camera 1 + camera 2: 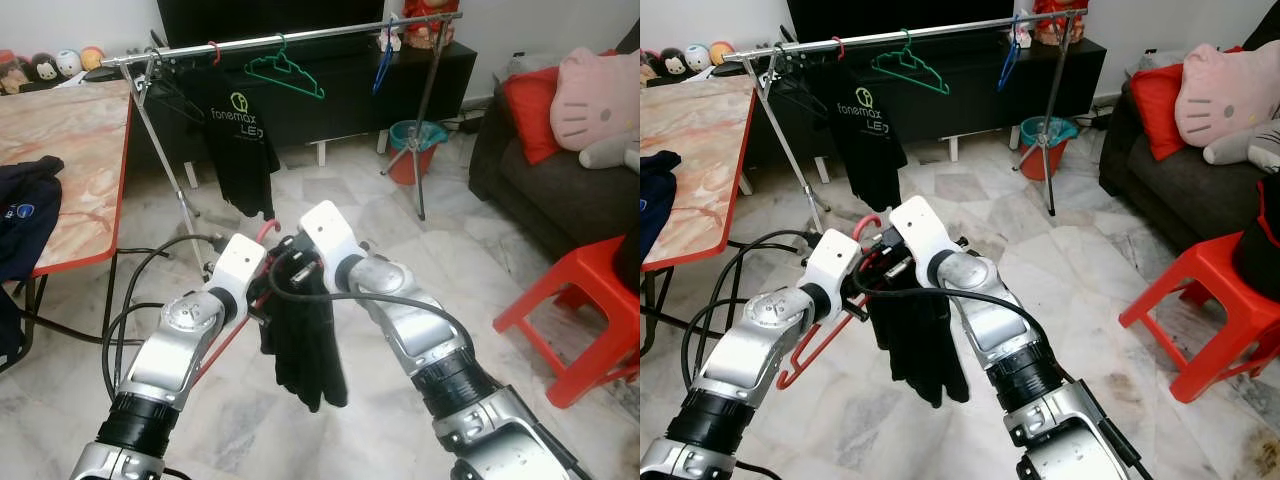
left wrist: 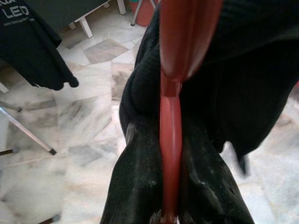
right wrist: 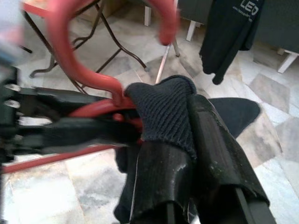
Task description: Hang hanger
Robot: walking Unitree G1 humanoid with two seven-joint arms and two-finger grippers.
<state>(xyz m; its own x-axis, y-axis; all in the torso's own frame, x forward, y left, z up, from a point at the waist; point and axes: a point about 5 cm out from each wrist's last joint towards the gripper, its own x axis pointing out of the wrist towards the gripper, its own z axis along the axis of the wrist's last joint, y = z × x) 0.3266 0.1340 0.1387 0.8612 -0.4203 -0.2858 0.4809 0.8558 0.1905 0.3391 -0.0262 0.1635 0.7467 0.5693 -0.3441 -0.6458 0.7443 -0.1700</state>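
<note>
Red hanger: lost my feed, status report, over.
Left claw shut on red hanger. Right claw pinching black garment draped on it. Clothes rail ahead, not reached.

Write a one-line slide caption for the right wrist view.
Right gripper pinches black garment onto red hanger, left gripper holding it.

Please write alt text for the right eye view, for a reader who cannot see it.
Two silver robot arms hold a red hanger with a black garment draped on it, above a marble floor. Behind stands a metal clothes rail carrying a black T-shirt and a green hanger; a red stool stands at the right.
</note>
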